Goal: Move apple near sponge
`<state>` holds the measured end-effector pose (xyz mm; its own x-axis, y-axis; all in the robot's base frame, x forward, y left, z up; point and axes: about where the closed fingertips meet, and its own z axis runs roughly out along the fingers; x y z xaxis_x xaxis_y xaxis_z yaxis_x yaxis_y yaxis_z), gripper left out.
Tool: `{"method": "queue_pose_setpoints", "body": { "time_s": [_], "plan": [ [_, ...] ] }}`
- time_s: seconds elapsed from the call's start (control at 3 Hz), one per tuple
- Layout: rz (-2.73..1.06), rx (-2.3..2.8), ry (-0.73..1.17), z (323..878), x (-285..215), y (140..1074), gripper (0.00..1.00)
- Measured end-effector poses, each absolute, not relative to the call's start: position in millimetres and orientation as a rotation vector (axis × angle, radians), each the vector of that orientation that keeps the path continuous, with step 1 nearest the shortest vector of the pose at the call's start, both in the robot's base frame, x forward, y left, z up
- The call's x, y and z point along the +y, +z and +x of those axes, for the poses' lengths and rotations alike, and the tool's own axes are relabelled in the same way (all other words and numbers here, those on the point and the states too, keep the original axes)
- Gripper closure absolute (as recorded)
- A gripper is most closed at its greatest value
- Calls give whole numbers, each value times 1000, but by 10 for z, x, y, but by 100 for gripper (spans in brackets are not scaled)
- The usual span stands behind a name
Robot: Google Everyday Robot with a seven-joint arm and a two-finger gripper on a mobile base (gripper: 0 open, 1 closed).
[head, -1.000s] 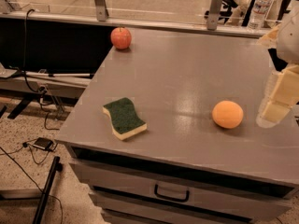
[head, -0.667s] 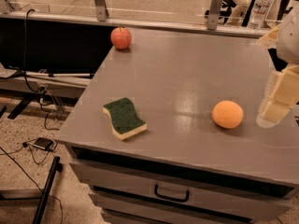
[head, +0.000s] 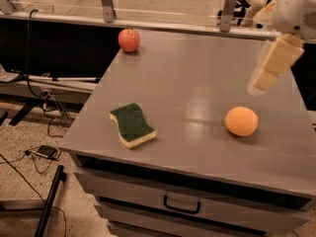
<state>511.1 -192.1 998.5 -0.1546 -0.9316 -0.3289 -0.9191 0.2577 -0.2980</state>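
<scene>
item 1, bench [head: 197, 83]: grey flat top, with a drawer [head: 148, 201] below the front edge carrying a dark handle [head: 181, 205].

item 2, apple [head: 129, 40]: red with a yellowish blush, resting upright at the far left corner of the bench, close to the back edge. nothing touches it.

item 3, sponge [head: 132, 125]: dark green top face up, pale yellow foam showing along its sides, wavy outline. it lies flat toward the near left corner, set at an angle to the front edge and just inside it. well apart from the apple, with bare bench top between the two.

item 4, orange [head: 241, 121]: plain round fruit, toward the front right of the bench, well apart from the sponge.

item 5, gripper [head: 264, 80]: pale cream, hanging above the right side of the bench, over the surface behind the orange and touching nothing. it carries nothing visible. it is spread fully open. it is far from the apple, across the bench from it.

item 6, floor at left: dark cables [head: 29, 157] beside the bench.
</scene>
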Motion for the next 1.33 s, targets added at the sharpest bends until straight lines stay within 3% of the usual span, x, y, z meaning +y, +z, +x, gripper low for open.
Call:
{"method": "queue_pose_setpoints", "body": {
  "time_s": [0.67,1.33],
  "plan": [
    [-1499,1982,114,6268,-1386,9877,0],
    [-1221,2017,120,6810,-1079,9643,0]
  ]
}}
